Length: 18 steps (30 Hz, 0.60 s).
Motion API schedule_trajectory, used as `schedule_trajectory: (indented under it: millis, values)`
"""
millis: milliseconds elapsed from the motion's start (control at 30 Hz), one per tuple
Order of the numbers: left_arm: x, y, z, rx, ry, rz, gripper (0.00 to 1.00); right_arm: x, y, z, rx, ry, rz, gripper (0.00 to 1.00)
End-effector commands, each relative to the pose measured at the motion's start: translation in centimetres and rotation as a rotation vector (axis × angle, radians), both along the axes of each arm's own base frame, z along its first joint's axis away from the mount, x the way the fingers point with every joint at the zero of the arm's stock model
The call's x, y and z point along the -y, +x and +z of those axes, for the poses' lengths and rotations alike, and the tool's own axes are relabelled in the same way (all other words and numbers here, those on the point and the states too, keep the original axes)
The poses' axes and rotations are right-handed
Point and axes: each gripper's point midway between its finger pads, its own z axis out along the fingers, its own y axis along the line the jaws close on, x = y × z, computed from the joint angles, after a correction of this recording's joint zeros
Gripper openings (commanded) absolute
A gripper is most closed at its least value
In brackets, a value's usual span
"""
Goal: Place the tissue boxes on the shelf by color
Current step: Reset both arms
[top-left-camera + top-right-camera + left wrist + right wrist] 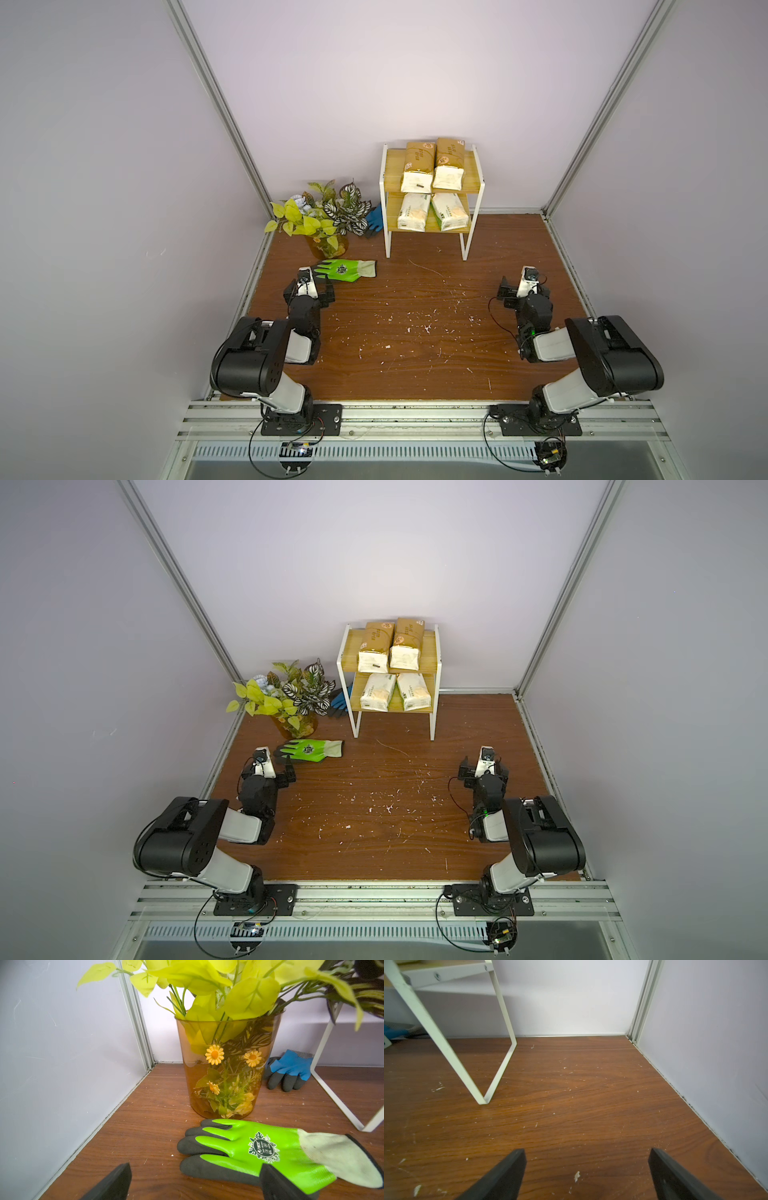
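Left hand (195,1169) and right hand (587,1153) gape wide, empty; left sits beside the green glove (239,1142).

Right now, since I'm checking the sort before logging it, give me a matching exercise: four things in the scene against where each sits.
Things:
1. gold tissue boxes
2. white tissue boxes
3. green glove
4. blue glove

Places:
A. on the table, at the left tool
B. lower board of the shelf
C. on the table, between the vase and a shelf leg
D. upper board of the shelf

Pairs: 1-D, 2-B, 3-A, 4-C
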Motion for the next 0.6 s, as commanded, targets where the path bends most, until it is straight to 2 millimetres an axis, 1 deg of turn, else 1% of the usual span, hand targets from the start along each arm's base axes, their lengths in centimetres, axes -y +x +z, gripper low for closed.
schedule_trajectory:
  millis: [0,133,300,367,433,567]
  values:
    - [0.0,0.3,0.8,0.035,0.002,0.0,1.0,-0.5,0.2,1.5,0.067,0.004,0.031,0.99]
    - [0.4,-0.2,1.2,0.054,0.028,0.015,1.0,-0.5,0.2,1.6,0.07,0.003,0.032,0.99]
    - [0.4,0.0,0.9,0.043,0.025,0.011,1.0,-0.5,0.2,1.5,0.068,0.003,0.032,1.0]
    - [0.5,0.8,0.6,0.021,-0.004,-0.033,1.0,-0.5,0.2,1.6,0.07,0.003,0.032,0.99]
    - [0.2,0.8,0.4,0.012,-0.014,-0.039,1.0,-0.5,0.2,1.5,0.067,0.003,0.032,0.99]
    - [0.4,0.6,0.7,0.025,-0.001,-0.035,1.0,-0.5,0.2,1.6,0.068,0.003,0.032,1.0]
